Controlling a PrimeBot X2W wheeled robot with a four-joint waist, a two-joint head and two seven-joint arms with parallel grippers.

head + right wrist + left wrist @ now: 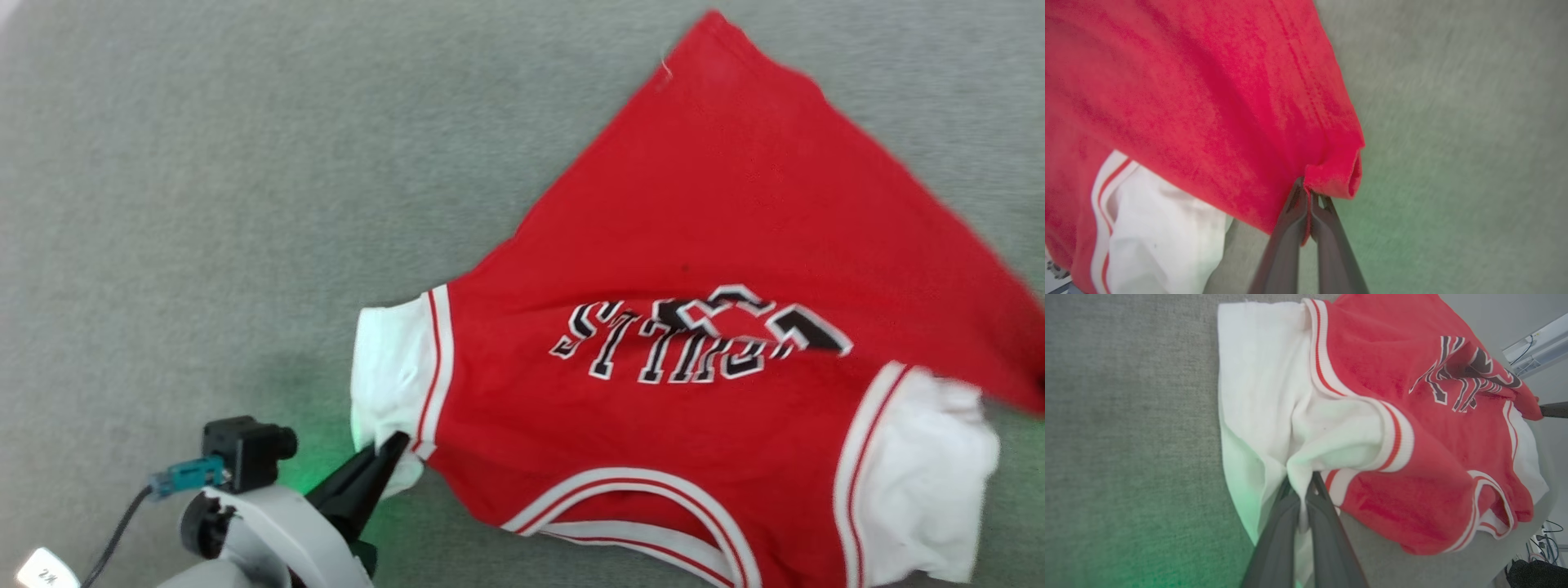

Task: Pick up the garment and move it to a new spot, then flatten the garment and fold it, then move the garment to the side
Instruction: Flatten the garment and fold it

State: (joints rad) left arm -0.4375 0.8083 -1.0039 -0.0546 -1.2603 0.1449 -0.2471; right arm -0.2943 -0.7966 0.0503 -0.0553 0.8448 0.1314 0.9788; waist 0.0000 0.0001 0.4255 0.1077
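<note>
Placement: soft red jersey shirt with white sleeve panels (pixel 718 204) lies spread on grey felt tabletop (pixel 204 163), from centre toward 3 o'clock, collar at 6.

Grip: left fingers (pixel 1280 522) pinch white sleeve edge at 8 o'clock. right fingers (pixel 1290 232) pinch red hem corner, likely 3 o'clock.

Purpose: probably opposite grips tensioning cloth flat.

Pose: pale left forearm (pixel 269 531) low, reaching in from 7 o'clock.

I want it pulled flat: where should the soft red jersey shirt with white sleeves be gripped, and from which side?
Take the red jersey shirt at its outer edges: left gripper on the white sleeve from the left, right gripper on the red hem corner. Thin bunched edges pinch easily.
</note>
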